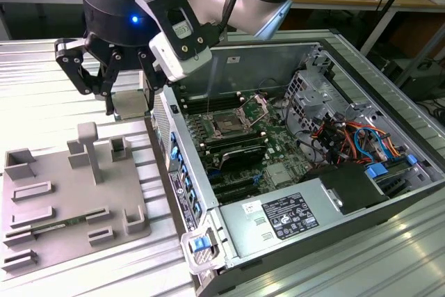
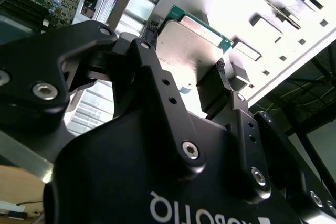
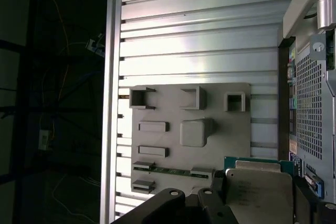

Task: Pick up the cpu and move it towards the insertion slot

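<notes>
My gripper (image 1: 129,102) fingers clamped on cpu (image 1: 133,106) edges. Chip held above grey fixture plate (image 1: 62,186), just beside open computer case (image 1: 278,60). Insertion slot (image 1: 228,125) inside case, well apart from chip.

Ribbed silver metal counter (image 1: 42,81), grey plastic fixture plate (image 1: 62,199) with raised blocks laid flat on it, open computer case (image 1: 257,67) set on it just beside the plate, toward the exterior view's right.
</notes>
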Controlling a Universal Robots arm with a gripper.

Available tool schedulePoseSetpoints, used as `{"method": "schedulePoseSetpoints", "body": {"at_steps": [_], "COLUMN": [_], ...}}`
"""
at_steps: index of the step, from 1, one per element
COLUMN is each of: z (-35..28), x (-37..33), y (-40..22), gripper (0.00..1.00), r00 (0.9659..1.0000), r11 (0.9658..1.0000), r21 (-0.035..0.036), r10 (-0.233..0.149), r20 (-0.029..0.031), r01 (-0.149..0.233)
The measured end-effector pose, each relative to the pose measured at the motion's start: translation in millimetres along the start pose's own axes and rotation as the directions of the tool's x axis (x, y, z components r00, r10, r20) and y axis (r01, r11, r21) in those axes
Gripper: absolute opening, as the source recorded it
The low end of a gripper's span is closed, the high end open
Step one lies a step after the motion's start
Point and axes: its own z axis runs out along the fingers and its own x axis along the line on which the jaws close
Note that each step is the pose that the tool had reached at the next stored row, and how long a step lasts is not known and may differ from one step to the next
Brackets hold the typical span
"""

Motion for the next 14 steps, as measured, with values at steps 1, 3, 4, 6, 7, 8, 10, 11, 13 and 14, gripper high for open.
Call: {"method": "schedulePoseSetpoints", "body": {"at_steps": [1,3,4,6,7,8,10,11,13,14], "z": [0.0,0.0,0.0,-0.1,-0.1,-0.1,-0.2,-0.2,-0.3,-0.3], "x": [0.0,0.0,-0.2,-2.2,-3.1,-4.1,-6.6,-9.4,-12.9,-15.8], "y": [0.0,0.0,0.0,0.0,-0.1,-0.1,-0.1,-0.2,-0.3,-0.4], "gripper": [0.55,0.55,0.55,0.55,0.55,0.55,0.55,0.55,0.55,0.55], "r00": [1.0,1.0,1.0,1.0,1.0,1.0,1.0,1.0,1.0,1.0], "r11": [1.0,1.0,1.0,1.0,1.0,1.0,1.0,1.0,1.0,1.0], "r21": [-0.0001,0.0,-0.0001,0.0,-0.0001,-0.0001,0.0,0.0,0.0,-0.0001], "r10": [0.0,0.0,0.0,0.0,0.0,0.0,0.0,0.0,0.0,0.0], "r20": [0.0,0.0,0.0001,0.0,0.0001,0.0001,0.0,0.0001,0.0,0.0001], "r01": [0.0,0.0,0.0,0.0,0.0,0.0,0.0,0.0,0.0,0.0]}}
